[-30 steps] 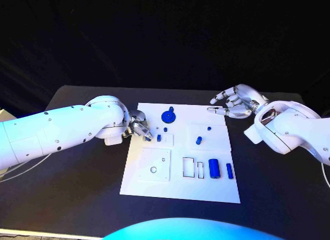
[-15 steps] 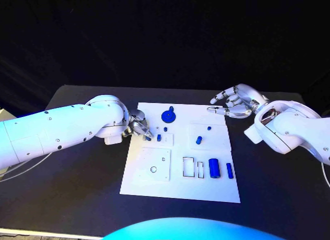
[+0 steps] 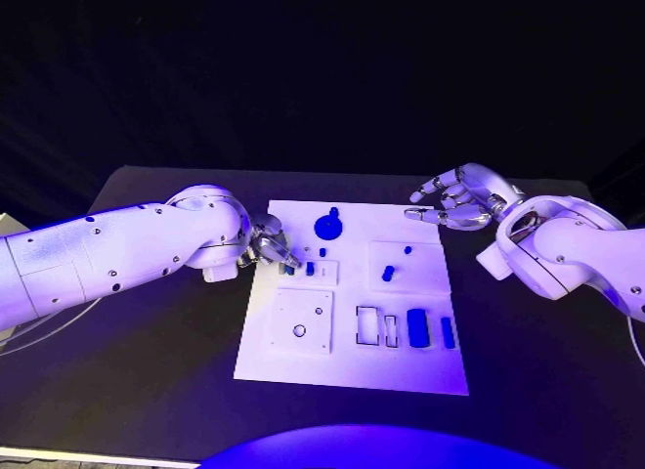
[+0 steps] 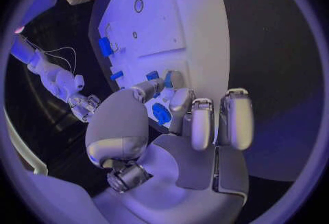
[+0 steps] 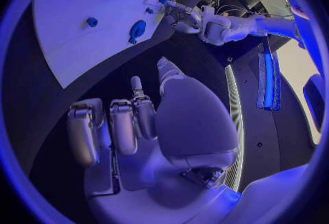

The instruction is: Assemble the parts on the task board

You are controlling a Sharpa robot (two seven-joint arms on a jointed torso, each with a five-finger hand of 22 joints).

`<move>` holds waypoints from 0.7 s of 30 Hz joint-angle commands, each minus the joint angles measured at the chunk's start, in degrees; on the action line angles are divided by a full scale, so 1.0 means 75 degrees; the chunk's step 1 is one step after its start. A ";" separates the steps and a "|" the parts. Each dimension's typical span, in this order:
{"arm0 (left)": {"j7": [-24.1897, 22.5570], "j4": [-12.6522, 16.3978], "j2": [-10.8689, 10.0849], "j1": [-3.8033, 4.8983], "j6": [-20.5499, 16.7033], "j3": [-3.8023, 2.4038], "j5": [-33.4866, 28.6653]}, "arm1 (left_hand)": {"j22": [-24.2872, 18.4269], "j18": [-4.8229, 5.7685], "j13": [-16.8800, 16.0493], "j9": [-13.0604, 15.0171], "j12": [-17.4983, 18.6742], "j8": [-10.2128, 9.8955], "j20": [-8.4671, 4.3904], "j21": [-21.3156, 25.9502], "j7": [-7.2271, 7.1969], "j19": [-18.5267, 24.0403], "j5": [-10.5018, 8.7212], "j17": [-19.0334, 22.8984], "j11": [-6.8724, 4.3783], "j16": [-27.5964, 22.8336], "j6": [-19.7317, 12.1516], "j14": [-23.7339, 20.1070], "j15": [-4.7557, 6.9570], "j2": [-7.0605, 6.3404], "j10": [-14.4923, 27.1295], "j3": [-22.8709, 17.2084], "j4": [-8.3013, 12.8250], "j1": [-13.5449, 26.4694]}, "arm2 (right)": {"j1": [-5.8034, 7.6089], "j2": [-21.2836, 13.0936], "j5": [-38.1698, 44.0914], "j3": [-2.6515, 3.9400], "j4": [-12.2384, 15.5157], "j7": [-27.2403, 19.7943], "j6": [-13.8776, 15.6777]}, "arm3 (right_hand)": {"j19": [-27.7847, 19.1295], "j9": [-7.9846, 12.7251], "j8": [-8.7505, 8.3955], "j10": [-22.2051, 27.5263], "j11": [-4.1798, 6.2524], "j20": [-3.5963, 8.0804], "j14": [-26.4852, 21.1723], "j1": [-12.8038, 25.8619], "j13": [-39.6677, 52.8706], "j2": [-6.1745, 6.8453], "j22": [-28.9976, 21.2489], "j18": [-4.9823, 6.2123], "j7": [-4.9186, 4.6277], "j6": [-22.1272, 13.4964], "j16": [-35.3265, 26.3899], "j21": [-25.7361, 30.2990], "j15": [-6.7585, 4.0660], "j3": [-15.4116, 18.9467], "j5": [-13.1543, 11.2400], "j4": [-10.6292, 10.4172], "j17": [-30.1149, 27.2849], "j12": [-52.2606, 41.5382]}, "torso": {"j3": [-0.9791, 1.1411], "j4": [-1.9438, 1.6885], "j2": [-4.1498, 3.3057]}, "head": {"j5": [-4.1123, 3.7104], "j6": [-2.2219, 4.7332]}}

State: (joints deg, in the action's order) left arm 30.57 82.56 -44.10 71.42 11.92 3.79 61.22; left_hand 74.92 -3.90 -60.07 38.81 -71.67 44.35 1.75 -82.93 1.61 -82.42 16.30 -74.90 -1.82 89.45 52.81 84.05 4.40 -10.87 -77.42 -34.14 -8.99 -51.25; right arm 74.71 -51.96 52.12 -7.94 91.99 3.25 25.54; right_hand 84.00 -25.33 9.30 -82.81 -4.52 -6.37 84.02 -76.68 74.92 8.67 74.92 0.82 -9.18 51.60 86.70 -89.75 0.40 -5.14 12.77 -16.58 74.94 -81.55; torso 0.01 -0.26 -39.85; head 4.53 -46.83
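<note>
The left hand reached in over the left edge of the task board, near its far end. In the head view its fingers were bunched over the board's edge with a small blue peg just beside their tips. In the left wrist view the same hand had its thumb and nearest finger drawn together at a blue part lying on the board, while the other fingers stood straighter and apart from it; whether the part was truly pinched or only touched could not be told.

Further along the board, a round blue disc part stood near the far edge, beyond the left hand's fingertips and apart from them. Another short blue peg sat in the square area to the right of the middle, and a second small one lay just beyond it. Toward the near end, two blue blocks, a broad one and a narrow one, lay side by side to the right of two dark-outlined slots, well apart from both hands.

The right hand hovered off the board's far right corner, above the black table, holding nothing, its fingers loosely curled and spread. In the right wrist view that hand showed the same bare, part-curled fingers, with the board and the disc part lying well beyond them.
</note>
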 commanded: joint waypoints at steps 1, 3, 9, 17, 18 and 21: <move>0.0054 -0.0010 0.0021 -0.0037 0.0081 0.0025 -0.0043 | 0.0302 0.0114 -0.0006 -0.0012 0.0020 -0.0054 -0.0011 0.0021 0.0057 0.0003 -0.0033 -0.1902 0.0001 0.0009 0.0013 0.0760 0.0049 -0.0014 0.0051 0.0145 -0.0061 0.0042 | -0.0004 -0.0003 0.0062 0.0000 0.0009 -0.0058 -0.0084 | 0.0769 0.0009 0.0045 0.0015 0.0035 0.0041 0.0563 0.0003 0.1021 -0.0057 0.1985 -0.0094 0.0022 -0.0051 -0.0027 0.0033 -0.0050 0.0010 -0.0025 -0.0008 0.1016 0.0044 | 0.0003 -0.0004 -0.0001 | 0.0000 -0.0001; 0.0056 -0.0012 0.0020 -0.0037 0.0088 0.0025 -0.0043 | 0.0309 0.0116 -0.0011 -0.0020 0.0019 -0.0057 -0.0012 0.0018 0.0058 -0.0001 -0.0040 -0.1902 0.0001 0.0008 0.0017 0.0759 0.0049 -0.0023 0.0049 0.0286 -0.0121 0.0022 | -0.0004 -0.0004 0.0062 0.0000 0.0009 -0.0057 -0.0085 | 0.0769 0.0009 0.0045 0.0015 0.0035 0.0041 0.0563 0.0003 0.1021 -0.0057 0.1985 -0.0094 0.0022 -0.0051 -0.0027 0.0033 -0.0050 0.0010 -0.0025 -0.0008 0.1016 0.0044 | 0.0003 -0.0004 -0.0001 | -0.0003 -0.0001; 0.0061 -0.0011 0.0019 -0.0037 0.0130 0.0025 -0.0051 | 0.0305 0.0115 -0.0020 -0.0035 0.0017 -0.0064 -0.0012 0.0024 0.0055 0.0001 -0.0052 -0.1903 0.0001 0.0009 0.0021 0.0760 0.0049 -0.0025 0.0047 0.0495 -0.0218 -0.0034 | -0.0004 -0.0006 0.0062 0.0000 0.0009 -0.0054 -0.0085 | 0.0769 0.0009 0.0045 0.0013 0.0035 0.0041 0.0563 0.0010 0.1022 -0.0057 0.1985 -0.0094 0.0022 -0.0052 -0.0028 0.0033 -0.0050 0.0013 -0.0031 -0.0011 0.1015 0.0042 | 0.0002 0.0001 0.0002 | -0.0003 -0.0007; 0.0046 0.0024 0.0028 -0.0038 0.0144 0.0025 -0.0090 | 0.0314 0.0116 -0.0024 -0.0039 0.0016 -0.0067 -0.0012 0.0020 0.0055 -0.0004 -0.0052 -0.1910 0.0000 0.0013 0.0023 0.0762 0.0048 -0.0027 0.0046 0.0561 -0.0250 -0.0054 | -0.0004 -0.0003 0.0062 0.0000 0.0006 -0.0051 -0.0085 | 0.0769 0.0009 0.0045 0.0013 0.0035 0.0041 0.0563 0.0010 0.1022 -0.0057 0.1985 -0.0094 0.0022 -0.0052 -0.0028 0.0033 -0.0050 0.0013 -0.0031 -0.0011 0.1015 0.0042 | 0.0001 -0.0002 0.0000 | -0.0010 -0.0012; 0.0044 0.0032 0.0029 -0.0038 0.0140 0.0025 -0.0097 | 0.0314 0.0116 -0.0024 -0.0039 0.0016 -0.0067 -0.0012 0.0020 0.0055 -0.0004 -0.0052 -0.1910 0.0000 0.0013 0.0023 0.0762 0.0048 -0.0027 0.0046 0.0561 -0.0250 -0.0054 | -0.0004 -0.0002 0.0062 0.0000 0.0005 -0.0050 -0.0086 | 0.0769 0.0009 0.0045 0.0013 0.0035 0.0041 0.0563 0.0010 0.1022 -0.0057 0.1985 -0.0094 0.0022 -0.0052 -0.0028 0.0033 -0.0050 0.0013 -0.0031 -0.0011 0.1015 0.0042 | 0.0000 -0.0002 0.0000 | -0.0007 -0.0014; 0.0039 0.0054 0.0030 -0.0040 0.0124 0.0025 -0.0107 | 0.0309 0.0115 -0.0033 -0.0042 0.0010 -0.0067 -0.0012 0.0023 0.0052 -0.0001 -0.0046 -0.1909 -0.0002 0.0013 0.0025 0.0762 0.0049 -0.0013 0.0041 0.0588 -0.0262 -0.0084 | -0.0004 0.0001 0.0062 0.0000 0.0003 -0.0048 -0.0088 | 0.0767 0.0010 0.0048 0.0010 0.0034 0.0041 0.0564 0.0025 0.1026 -0.0061 0.1984 -0.0093 0.0022 -0.0052 -0.0026 0.0035 -0.0050 0.0018 -0.0040 -0.0015 0.1019 0.0038 | 0.0000 -0.0003 0.0000 | -0.0005 -0.0012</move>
State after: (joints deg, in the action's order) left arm 30.71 82.66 -44.09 71.43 11.96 3.78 61.06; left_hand 74.91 -3.90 -60.23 38.55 -71.67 44.11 1.75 -82.93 1.55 -82.42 16.31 -74.91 -1.82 89.45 52.88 84.05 4.39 -10.87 -77.42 -30.02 -10.99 -51.25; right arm 74.71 -51.97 52.12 -7.94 91.99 3.25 25.54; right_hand 84.00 -25.34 9.30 -82.81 -4.52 -6.37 84.02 -76.68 74.91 8.67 74.91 0.83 -9.18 51.60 86.70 -89.75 0.40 -5.14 12.77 -16.58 74.92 -81.55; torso 0.02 -0.27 -39.85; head 4.46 -46.92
